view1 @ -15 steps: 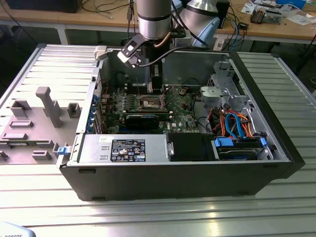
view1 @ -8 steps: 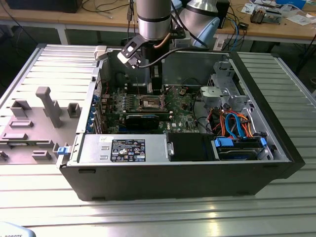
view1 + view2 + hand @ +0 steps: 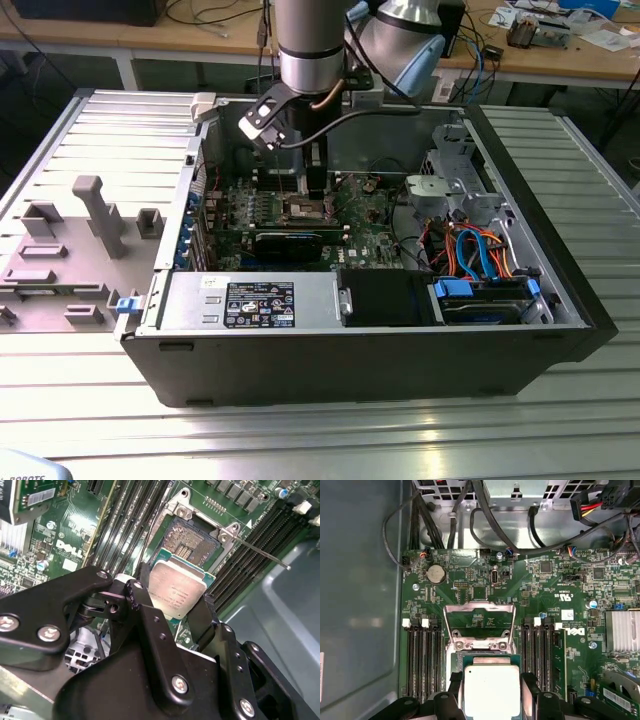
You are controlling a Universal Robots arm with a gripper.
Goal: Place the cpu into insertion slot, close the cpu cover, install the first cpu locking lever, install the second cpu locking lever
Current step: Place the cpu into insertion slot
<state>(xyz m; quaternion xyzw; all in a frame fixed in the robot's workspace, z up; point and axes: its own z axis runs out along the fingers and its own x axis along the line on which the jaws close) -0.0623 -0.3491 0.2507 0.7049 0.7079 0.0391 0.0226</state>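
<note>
One robot arm (image 3: 310, 50) is reaching down into an open computer case (image 3: 300, 370) that is sitting on a ribbed metal table (image 3: 300, 440). Starting from the exterior view's left, a grey tray of plastic blocks (image 3: 80, 240) is lying beside the case. In the middle, the end effector (image 3: 312, 180) is hanging just above the green circuit board (image 3: 370, 225). Toward the exterior view's right, orange and blue cables (image 3: 475, 250) are curling beside a silver drive cage (image 3: 450, 190). In the second wrist view the black fingers (image 3: 147, 615) are gripping the cpu (image 3: 177, 592) by two opposite edges, its silver top facing up. The chip is hovering over the near edge of the insertion slot (image 3: 192, 537), whose pin field is showing bare beyond it; whether chip and slot are touching I cannot tell. A thin metal lever (image 3: 260, 552) is sticking out free past the slot's corner. In the first wrist view the cpu cover (image 3: 479, 625) is standing swung open on the far side of the slot, with green board showing through its cut-out. Long black memory slots (image 3: 422, 660) are running along both sides.
</note>
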